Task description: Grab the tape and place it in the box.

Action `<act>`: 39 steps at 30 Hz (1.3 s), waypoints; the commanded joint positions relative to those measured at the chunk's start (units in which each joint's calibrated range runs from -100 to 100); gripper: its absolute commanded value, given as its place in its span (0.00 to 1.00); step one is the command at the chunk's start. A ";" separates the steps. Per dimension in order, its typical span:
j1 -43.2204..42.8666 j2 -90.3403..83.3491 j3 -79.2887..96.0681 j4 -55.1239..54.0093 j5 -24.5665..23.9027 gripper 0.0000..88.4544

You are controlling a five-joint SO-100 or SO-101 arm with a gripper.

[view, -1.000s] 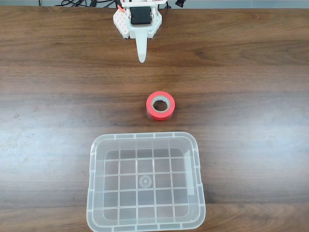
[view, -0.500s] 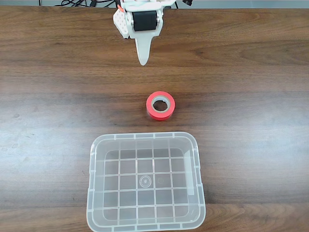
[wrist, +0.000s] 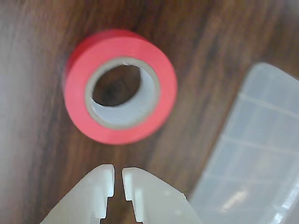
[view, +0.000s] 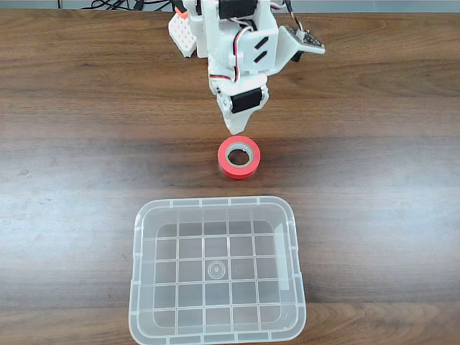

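The red-orange tape (view: 239, 157) lies flat on the wooden table, its grey-beige core facing up. The clear plastic box (view: 216, 269) stands just in front of it, with nothing inside. My gripper (view: 235, 131) hangs right behind the tape, tips pointing down near its far rim. In the wrist view the tape (wrist: 120, 87) sits ahead of my gripper (wrist: 118, 175), whose white fingers (wrist: 140, 191) stand almost together with only a thin slit between them and nothing held. A corner of the box (wrist: 254, 154) shows at the right.
The white arm base (view: 183, 32) and some black cables sit at the table's far edge. Bare wooden table (view: 374, 180) spreads to the left and right of the tape and box.
The arm has swung out from its folded pose at the far edge and come down toward the tape. Tape and box have not moved.
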 commanded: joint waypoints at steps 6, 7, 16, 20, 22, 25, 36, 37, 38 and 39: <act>0.41 9.91 -4.38 -3.95 -1.34 0.02; 0.41 10.47 -4.38 -3.95 -1.34 0.02; 0.19 10.88 -4.03 -3.00 -1.23 0.23; 0.34 10.71 -2.19 -3.00 -1.18 0.23; 0.19 10.71 -0.70 -3.00 -1.18 0.23; 0.12 10.71 2.10 -3.52 -1.23 0.23; 0.19 11.68 7.71 -10.37 -0.18 0.23; 0.04 11.68 7.97 -10.45 0.08 0.23; -0.03 11.68 8.06 -10.97 0.24 0.23; 0.04 11.68 8.14 -11.39 0.24 0.21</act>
